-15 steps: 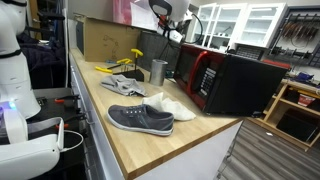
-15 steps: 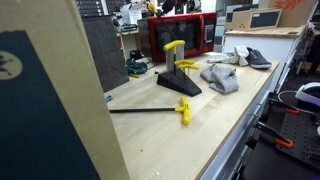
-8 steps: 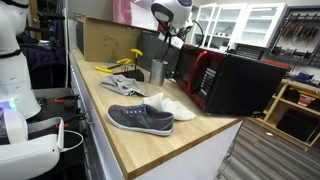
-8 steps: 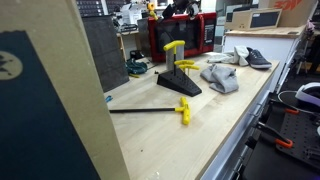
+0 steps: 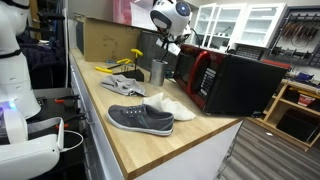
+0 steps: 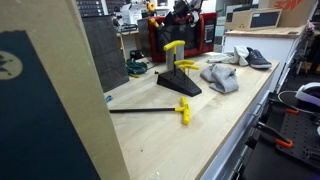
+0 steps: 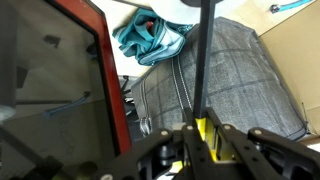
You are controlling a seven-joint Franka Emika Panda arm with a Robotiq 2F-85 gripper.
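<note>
Gripper (image 7: 203, 138) is closed, clamped on a thin black rod with a yellow grip (image 7: 199, 60). In the wrist view the yellow grip sits pinched between the two fingers, and the black shaft runs straight out ahead of them to the far edge of the frame. The jaws stand narrow, with just the grip's width between them.

Around the gripper, wrist view:
- The red-framed microwave door with dark glass (image 7: 108, 95) is close to one side of the fingers.
- A grey woven fabric with a zip (image 7: 235, 85) lies under and ahead of the rod.
- A crumpled teal cloth (image 7: 150, 40) is ahead, off towards the microwave side.
- A brown cardboard box (image 7: 298, 60) is on the opposite side, beyond the fabric.

In an exterior view the gripper (image 5: 165, 44) is up off the wooden worktop (image 5: 150, 145), just beside the microwave's (image 5: 205, 80) top corner. A steel cup (image 5: 158, 71) is below it. A grey lace-up sneaker (image 5: 140, 119) and a crumpled white cloth (image 5: 172, 105) are well apart from it, further along the bench. In an exterior view from the far end the gripper (image 6: 178, 14) is small and dark against the clutter. I think the rod tip is inside the mouth of the steel cup, but I can't tell for sure.
</note>
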